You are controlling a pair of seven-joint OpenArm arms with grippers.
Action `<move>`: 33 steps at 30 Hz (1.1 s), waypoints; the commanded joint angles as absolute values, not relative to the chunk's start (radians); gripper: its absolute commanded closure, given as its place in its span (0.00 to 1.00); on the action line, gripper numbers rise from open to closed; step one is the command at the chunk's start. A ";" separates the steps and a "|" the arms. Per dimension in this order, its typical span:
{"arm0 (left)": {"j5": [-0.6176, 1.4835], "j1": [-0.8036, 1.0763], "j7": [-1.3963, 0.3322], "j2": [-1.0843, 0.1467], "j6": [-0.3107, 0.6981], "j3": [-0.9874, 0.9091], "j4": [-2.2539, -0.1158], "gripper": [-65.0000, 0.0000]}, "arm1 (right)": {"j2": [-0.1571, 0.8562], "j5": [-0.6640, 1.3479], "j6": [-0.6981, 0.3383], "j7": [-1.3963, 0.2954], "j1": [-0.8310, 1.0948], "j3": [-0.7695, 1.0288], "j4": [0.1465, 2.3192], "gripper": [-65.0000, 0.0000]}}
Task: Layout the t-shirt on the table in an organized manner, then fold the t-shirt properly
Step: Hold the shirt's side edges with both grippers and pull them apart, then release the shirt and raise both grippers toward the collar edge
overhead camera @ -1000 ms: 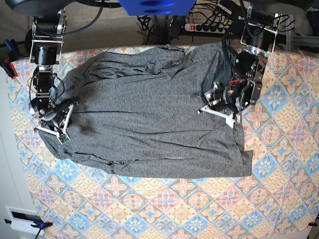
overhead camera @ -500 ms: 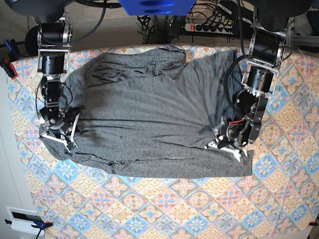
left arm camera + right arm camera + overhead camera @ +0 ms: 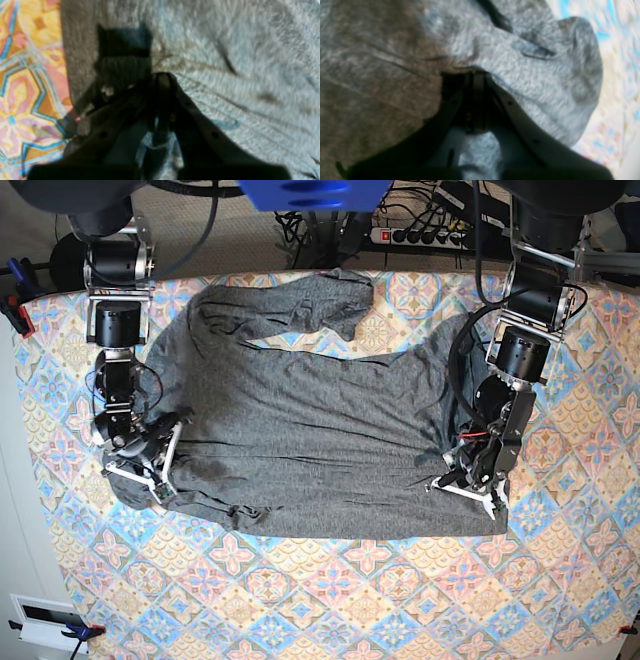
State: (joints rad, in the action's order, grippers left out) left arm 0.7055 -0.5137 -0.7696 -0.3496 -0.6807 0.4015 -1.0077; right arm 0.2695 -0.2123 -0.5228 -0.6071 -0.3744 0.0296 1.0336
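The dark grey t-shirt [image 3: 320, 420] lies doubled over across the middle of the patterned table [image 3: 400, 600], with one bunched part still at the far edge. My left gripper [image 3: 468, 488] is at the shirt's near right corner. In the left wrist view it [image 3: 162, 75] is shut on the t-shirt [image 3: 237, 50], and taut creases fan out from its tip beside the cloth's edge and the table [image 3: 25, 75]. My right gripper [image 3: 135, 478] is at the shirt's near left corner. The right wrist view shows it [image 3: 475, 72] shut on a bunched fold of the t-shirt [image 3: 532, 75].
A power strip with cables [image 3: 420, 232] lies beyond the table's far edge. Clamps [image 3: 15, 300] grip the cloth at the left edge. A white holder [image 3: 45, 620] sits off the near left corner. Bare tablecloth stretches along the near side.
Both grippers have moved toward the near edge, dragging the shirt's upper layer with them. The shirt's far right part has come off the back edge, and the tablecloth now shows there.
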 commanded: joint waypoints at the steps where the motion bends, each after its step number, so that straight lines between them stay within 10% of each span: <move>1: 0.684 -0.527 -0.766 -0.366 -0.698 0.398 -1.010 0.99 | 0.286 -0.206 -0.538 -0.616 -0.387 0.033 1.041 0.96; 15: 0.684 -0.530 -0.766 -0.374 -0.698 0.394 -1.010 0.67 | 0.286 -0.206 -0.538 -0.619 -0.389 0.033 1.040 0.68; 33: 0.774 -0.334 -0.897 -0.410 -0.698 0.186 -1.560 0.67 | 0.286 -0.209 -0.538 -0.625 -0.367 0.278 1.368 0.68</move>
State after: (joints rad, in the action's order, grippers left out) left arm 0.7635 -0.3035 -0.9035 -0.4049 -0.7101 0.1902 -1.5391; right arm 0.2699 -0.2131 -0.5407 -0.6361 -0.3508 0.2722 1.3560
